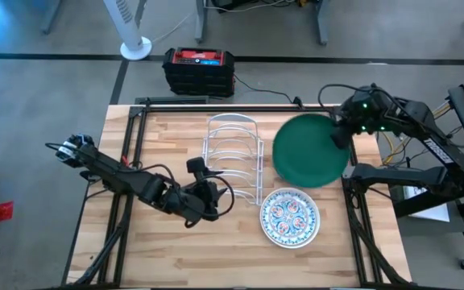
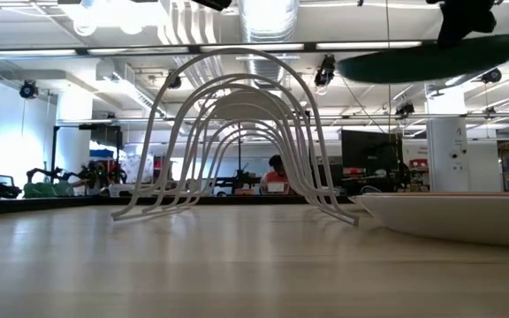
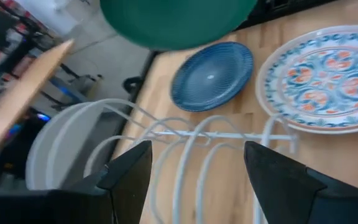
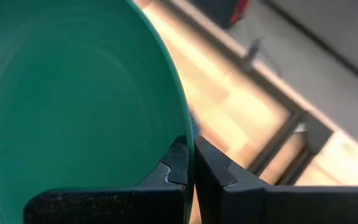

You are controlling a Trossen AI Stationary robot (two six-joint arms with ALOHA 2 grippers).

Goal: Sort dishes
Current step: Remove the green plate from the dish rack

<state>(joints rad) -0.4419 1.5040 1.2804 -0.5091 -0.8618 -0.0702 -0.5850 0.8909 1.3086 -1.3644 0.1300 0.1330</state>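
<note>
My right gripper [image 1: 341, 133] is shut on the green dish [image 1: 311, 151], which hangs high above the table's right half [image 2: 431, 57]. The blue dish [image 3: 211, 76] lies flat on the table under it and is hidden in the high view. The floral dish [image 1: 290, 217] lies flat near the table's front right. The white wire rack [image 1: 234, 157] stands on the table's middle with no dish between its arches. My left gripper [image 1: 209, 192] hovers open at the rack's near left side, its fingers [image 3: 129, 171] above the wires and touching nothing. My right gripper pinches the green dish's rim [image 4: 188, 144] between its two fingers, on the side toward the table's far right corner. The fingers slant down from that side. The dish is lifted clear of the table and the rack, nearly level with a slight tilt.
A black and red box [image 1: 198, 68] and a fan base [image 1: 135, 48] stand on the floor beyond the far edge. A white round thing [image 3: 55, 149] shows behind the rack's wires; what it is I cannot tell. Bare wood [image 1: 159, 250] lies at the near left.
</note>
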